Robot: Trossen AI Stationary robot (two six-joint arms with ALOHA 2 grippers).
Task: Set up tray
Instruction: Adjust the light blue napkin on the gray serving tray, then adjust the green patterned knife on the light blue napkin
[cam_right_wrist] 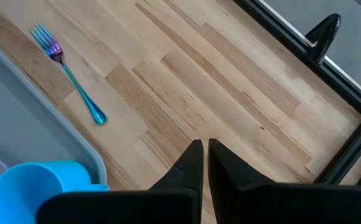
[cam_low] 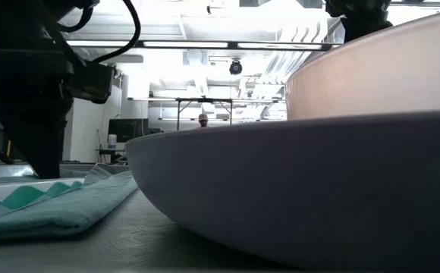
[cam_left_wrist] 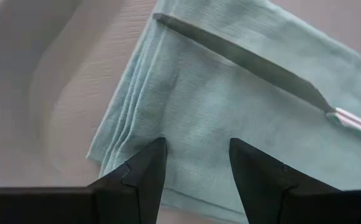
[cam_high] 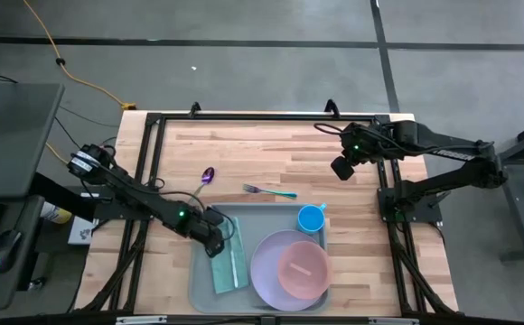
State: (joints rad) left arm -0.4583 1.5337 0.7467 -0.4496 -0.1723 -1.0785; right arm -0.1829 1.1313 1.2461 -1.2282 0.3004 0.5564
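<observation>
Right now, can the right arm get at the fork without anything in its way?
Probably yes. The fork lies alone on bare wood beyond the tray, and the right gripper hangs over open table beside it, fingers nearly shut, with nothing between.

Grey-blue tray (cam_high: 203, 291). Teal cloth (cam_high: 227, 260), white diamond pattern on the handle of the knife lying on it. Lavender plate (cam_high: 266, 267), pink bowl (cam_high: 302, 270), bright blue cup (cam_high: 311, 218). Fork (cam_high: 268, 190) iridescent purple-teal, spoon (cam_high: 206, 179) purple. Light wood table (cam_high: 271, 153).
</observation>
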